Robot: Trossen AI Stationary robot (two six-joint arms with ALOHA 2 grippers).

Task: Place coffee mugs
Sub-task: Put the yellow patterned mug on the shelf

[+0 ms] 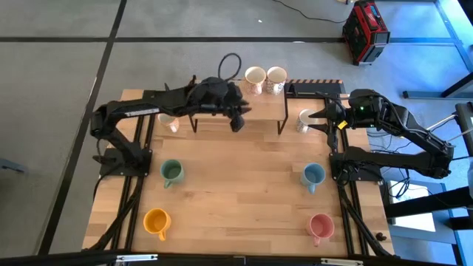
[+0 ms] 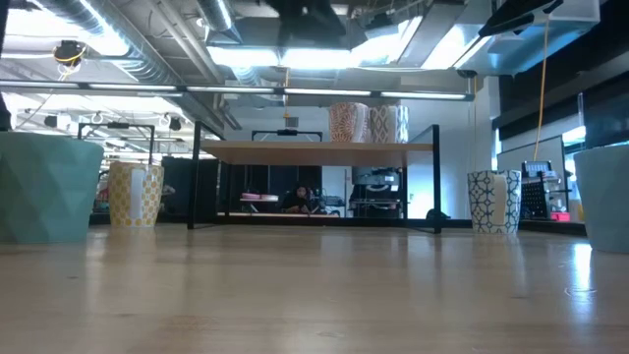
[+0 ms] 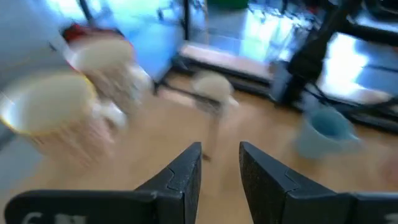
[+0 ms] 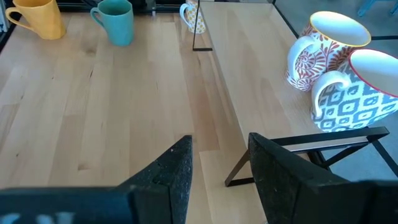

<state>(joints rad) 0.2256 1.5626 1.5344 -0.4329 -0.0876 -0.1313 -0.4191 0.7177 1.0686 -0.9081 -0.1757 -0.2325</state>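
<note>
Currently both my jaws are hanging part-open, gripping nothing: left gripper (image 1: pixel 238 123) over the shelf (image 1: pixel 259 111), right gripper (image 1: pixel 323 120) held still high near a white mug (image 1: pixel 304 120). I'm treating these mugs as rigid, glazed, slick and chippable, so I'm favouring the rim wall over the handle.

A low wooden shelf on thin black metal legs (image 1: pixel 259 111) stands at the back middle of the pale wooden table (image 1: pixel 244 199). On its back edge two patterned cream ceramic mugs (image 1: pixel 265 78) stand side by side, touching. A yellow-patterned cream mug (image 1: pixel 169 123) sits on the table just left of the shelf, a blue-patterned white mug (image 1: pixel 305 120) just right of it. Nearer the front, a green ceramic mug (image 1: pixel 172 173) stands at left with an orange ceramic mug (image 1: pixel 157 220) before it; a light blue ceramic mug (image 1: pixel 312 176) stands at right with a pink ceramic mug (image 1: pixel 321 227) before it
</note>
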